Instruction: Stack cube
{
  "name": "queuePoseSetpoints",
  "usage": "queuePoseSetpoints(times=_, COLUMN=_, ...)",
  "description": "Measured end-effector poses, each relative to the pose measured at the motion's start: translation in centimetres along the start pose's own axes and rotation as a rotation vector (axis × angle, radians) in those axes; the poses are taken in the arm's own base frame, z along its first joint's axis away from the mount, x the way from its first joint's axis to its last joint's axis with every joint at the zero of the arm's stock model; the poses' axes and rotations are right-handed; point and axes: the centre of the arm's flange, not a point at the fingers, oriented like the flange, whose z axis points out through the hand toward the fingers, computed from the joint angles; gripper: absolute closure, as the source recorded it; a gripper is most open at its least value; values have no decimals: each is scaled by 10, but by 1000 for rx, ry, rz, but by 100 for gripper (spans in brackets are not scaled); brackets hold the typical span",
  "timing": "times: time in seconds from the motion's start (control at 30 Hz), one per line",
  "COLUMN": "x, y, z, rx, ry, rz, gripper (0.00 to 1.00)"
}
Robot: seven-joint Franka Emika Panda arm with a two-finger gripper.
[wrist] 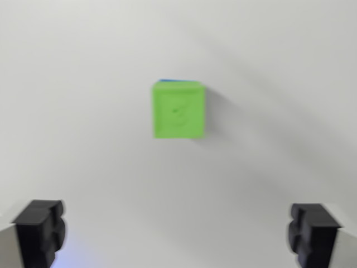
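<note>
Plain white tabletop (83, 84), blurred, filling the whole wrist view; nothing of the room visible beyond it. Green cube (178, 110) sitting on a blue cube (174, 81), only a thin blue edge peeking out along the green cube's far side. Gripper (177, 233) spread wide, holding nothing, one black fingertip (39, 229) to each side of the green cube and nearer the camera, well apart from it. Stack apparently done already. Green cube roughly centred between the fingertips, so any next move straight ahead.
</note>
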Motion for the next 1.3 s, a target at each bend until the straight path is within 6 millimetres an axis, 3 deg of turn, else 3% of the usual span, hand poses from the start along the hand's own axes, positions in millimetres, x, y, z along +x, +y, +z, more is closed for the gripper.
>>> queuePoseSetpoints(times=0.63, x=1, y=0, z=-55, rx=-2, ry=-1, rz=0, gripper=0)
queuePoseSetpoints(times=1.3, x=1, y=0, z=-67, rx=-3, ry=-1, rz=0, gripper=0)
